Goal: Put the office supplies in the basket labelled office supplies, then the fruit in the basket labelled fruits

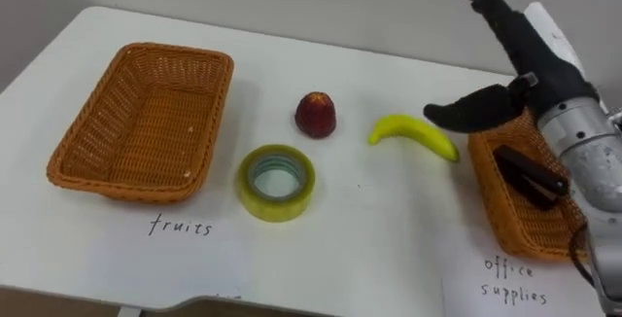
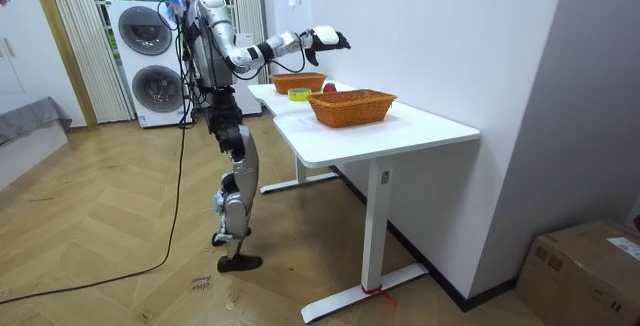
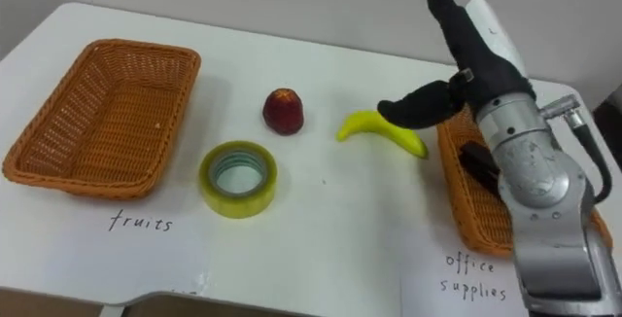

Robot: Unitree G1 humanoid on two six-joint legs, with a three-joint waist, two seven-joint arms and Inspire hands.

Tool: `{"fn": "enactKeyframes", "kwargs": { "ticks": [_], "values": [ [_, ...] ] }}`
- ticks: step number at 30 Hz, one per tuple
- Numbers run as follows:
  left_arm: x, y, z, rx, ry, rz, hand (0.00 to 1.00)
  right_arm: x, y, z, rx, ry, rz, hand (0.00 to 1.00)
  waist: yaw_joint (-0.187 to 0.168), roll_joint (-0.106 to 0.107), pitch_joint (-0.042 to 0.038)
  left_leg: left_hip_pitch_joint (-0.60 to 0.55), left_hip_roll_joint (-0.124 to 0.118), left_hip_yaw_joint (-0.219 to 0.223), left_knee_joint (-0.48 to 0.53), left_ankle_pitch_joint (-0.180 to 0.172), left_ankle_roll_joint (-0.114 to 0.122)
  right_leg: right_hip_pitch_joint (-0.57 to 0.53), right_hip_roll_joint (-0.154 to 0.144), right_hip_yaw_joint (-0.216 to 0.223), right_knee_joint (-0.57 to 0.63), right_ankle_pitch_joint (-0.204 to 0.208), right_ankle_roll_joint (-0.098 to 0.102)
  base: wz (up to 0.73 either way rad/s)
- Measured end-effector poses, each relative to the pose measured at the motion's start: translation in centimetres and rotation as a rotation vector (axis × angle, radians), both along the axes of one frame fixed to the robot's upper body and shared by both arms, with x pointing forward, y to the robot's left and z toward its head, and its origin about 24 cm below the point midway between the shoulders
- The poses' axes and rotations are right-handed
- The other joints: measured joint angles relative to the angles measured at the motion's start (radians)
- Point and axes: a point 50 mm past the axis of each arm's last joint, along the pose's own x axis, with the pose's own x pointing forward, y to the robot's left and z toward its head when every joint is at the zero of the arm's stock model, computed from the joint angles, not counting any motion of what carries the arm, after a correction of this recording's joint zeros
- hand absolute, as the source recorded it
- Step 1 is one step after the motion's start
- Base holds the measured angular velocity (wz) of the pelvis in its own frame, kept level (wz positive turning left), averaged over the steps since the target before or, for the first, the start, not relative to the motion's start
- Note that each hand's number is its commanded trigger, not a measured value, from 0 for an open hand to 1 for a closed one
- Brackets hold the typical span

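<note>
A red apple (image 1: 316,114) and a yellow banana (image 1: 413,134) lie on the white table (image 1: 389,229), with a roll of yellow-green tape (image 1: 277,182) nearer the front. The empty wicker basket (image 1: 146,123) marked fruits stands at the left. At the right, the basket (image 1: 520,210) marked office supplies holds a black stapler (image 1: 530,176). My right hand (image 1: 515,59) hovers open above the banana's right end and that basket's far edge, fingers straight, thumb spread, holding nothing.
Paper labels lie on the table in front of each basket. In the room view the robot stands at the table's long side, right arm raised over it; a washer and dryer stack (image 2: 150,56) stands behind it.
</note>
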Motion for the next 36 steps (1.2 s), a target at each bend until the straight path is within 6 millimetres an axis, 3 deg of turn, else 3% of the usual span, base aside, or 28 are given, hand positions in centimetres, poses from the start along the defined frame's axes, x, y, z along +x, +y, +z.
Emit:
{"fn": "enactKeyframes", "kwargs": {
  "ticks": [7,25,36],
  "values": [
    [0.0,-0.4,-0.1,0.003,0.014,-0.014,0.0,0.1,1.9,-1.7,0.024,0.08,0.079,0.0,0.038,-0.003,0.0053,-0.013,-0.002,-0.02,0.009,0.0,0.0,0.0,-0.008,-0.021,-0.001,0.0,0.0,0.09],
    [0.9,-0.6,0.1,0.033,-0.011,-0.043,0.0,0.3,2.6,-4.1,-0.072,0.149,0.045,0.0,0.108,-0.022,0.006,-0.032,-0.016,-0.059,0.011,0.006,0.005,0.002,-0.016,-0.074,0.0,-0.002,0.003,0.06],
    [0.6,-0.7,0.0,0.012,-0.001,-0.043,0.0,1.5,4.1,-3.4,-0.042,0.117,0.085,0.0,0.148,-0.029,0.0119,-0.028,-0.015,-0.076,0.017,0.008,0.005,0.013,-0.019,-0.102,-0.009,-0.002,0.003,0.04]
  ]
}}
